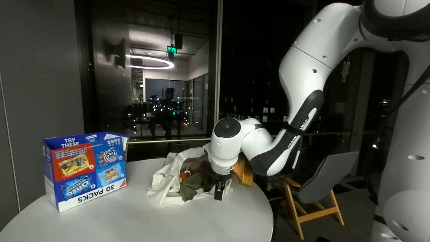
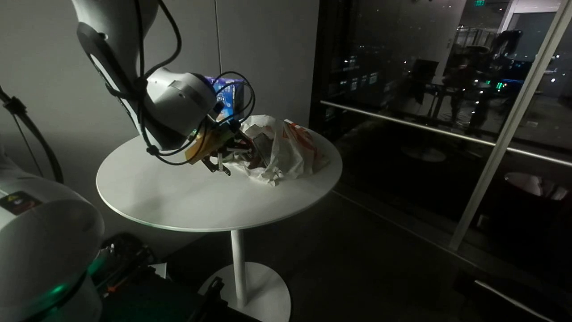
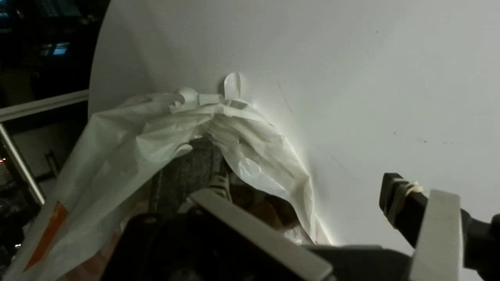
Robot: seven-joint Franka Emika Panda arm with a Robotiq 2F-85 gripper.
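Gripper (image 3: 305,181), spread wide and empty, straddles the bag (image 3: 121,156), one finger (image 3: 404,201) outside, one over its mouth.

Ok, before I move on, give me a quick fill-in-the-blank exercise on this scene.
1. Near its base, the cookie variety box reads "30 ____".
2. The hand is not shut but ____.
3. The cookie variety box and the plastic bag rest on the same white ____.
4. Of those two things, the one nearer the hand is the ____.
Missing words: PACKS; open; table; plastic bag.
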